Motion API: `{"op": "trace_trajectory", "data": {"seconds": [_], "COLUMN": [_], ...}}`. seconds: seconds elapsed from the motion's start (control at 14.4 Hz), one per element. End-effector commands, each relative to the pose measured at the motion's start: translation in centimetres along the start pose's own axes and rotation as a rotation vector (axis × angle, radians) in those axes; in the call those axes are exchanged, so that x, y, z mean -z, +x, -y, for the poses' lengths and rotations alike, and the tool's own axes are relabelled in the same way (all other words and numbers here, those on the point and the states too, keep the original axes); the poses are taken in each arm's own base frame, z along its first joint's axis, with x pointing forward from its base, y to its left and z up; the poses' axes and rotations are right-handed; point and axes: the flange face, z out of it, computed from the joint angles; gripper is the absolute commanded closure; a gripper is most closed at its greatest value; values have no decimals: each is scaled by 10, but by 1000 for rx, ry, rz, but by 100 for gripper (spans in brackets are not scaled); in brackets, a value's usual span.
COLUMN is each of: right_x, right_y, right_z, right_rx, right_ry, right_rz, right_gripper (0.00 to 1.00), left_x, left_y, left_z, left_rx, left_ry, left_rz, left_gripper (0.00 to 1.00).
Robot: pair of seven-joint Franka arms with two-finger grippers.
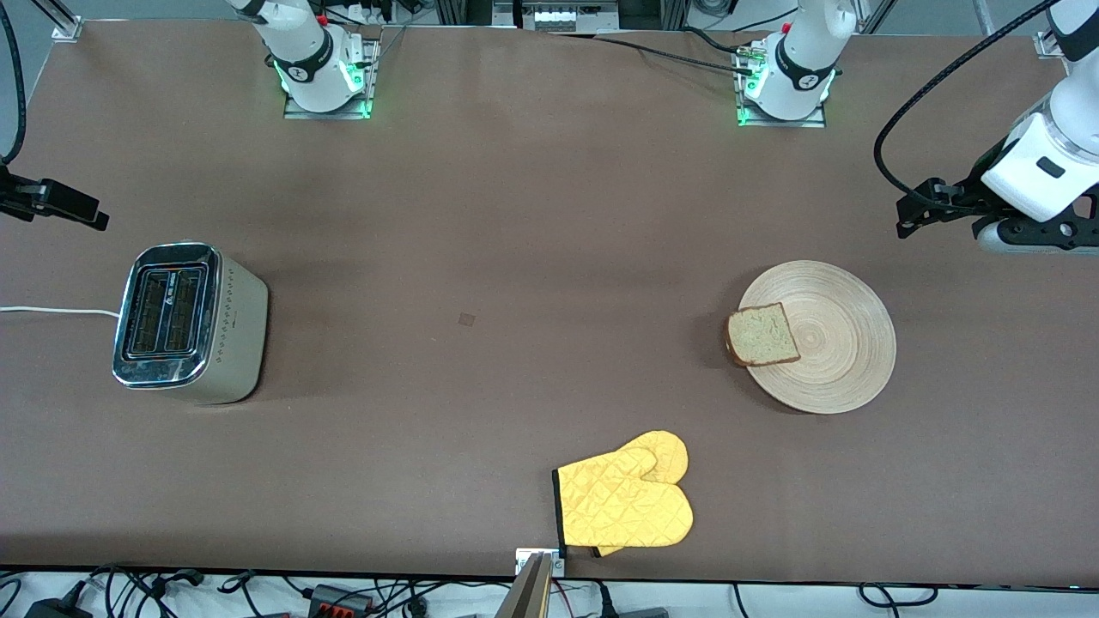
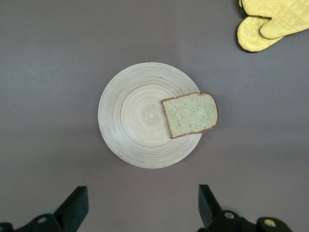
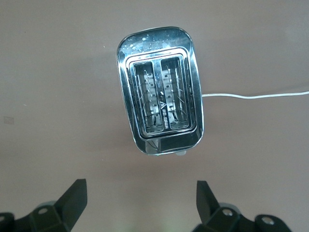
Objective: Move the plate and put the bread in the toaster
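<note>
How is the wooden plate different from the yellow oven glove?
The plate is round, pale wood with ring lines; the oven glove is bright yellow, quilted and hand-shaped. The plate has bread resting on its edge; the oven glove has nothing on it. The plate lies toward the left arm's end; the oven glove lies nearer the front camera. Both lie flat on the table.

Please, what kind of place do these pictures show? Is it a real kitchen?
Probably a robotics lab staged as a kitchen, not a real one. Two arm bases are bolted to one brown table, cables and power strips run along its edges, and only a toaster, plate, bread and oven mitt lie on it.
</note>
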Motion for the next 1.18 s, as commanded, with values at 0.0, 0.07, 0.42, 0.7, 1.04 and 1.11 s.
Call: {"op": "trace_trajectory", "data": {"seconds": [0.0, 0.07, 0.42, 0.7, 1.04, 1.11], "right_x": [5, 4, 4, 4, 4, 4], "right_y": [-1, -1, -1, -1, -1, -1], "right_z": [1, 1, 0, 0, 0, 0], "right_rx": [-6, -6, -5, -5, -5, -5], "right_ry": [15, 15, 15, 15, 15, 15], "right_rz": [3, 4, 5, 3, 3, 4], "right_gripper": [0, 0, 0, 0, 0, 0], "left_x": [6, 6, 3, -7, -18, -20], "left_y": [-1, -1, 1, 5, -1, -2], "left_z": [1, 1, 1, 3, 7, 7], "left_rx": [9, 9, 7, 13, 23, 14], "left_ry": [5, 5, 5, 5, 8, 0], "left_rz": [3, 3, 7, 27, 116, 129], "left_gripper": [0, 0, 0, 0, 0, 0]}}
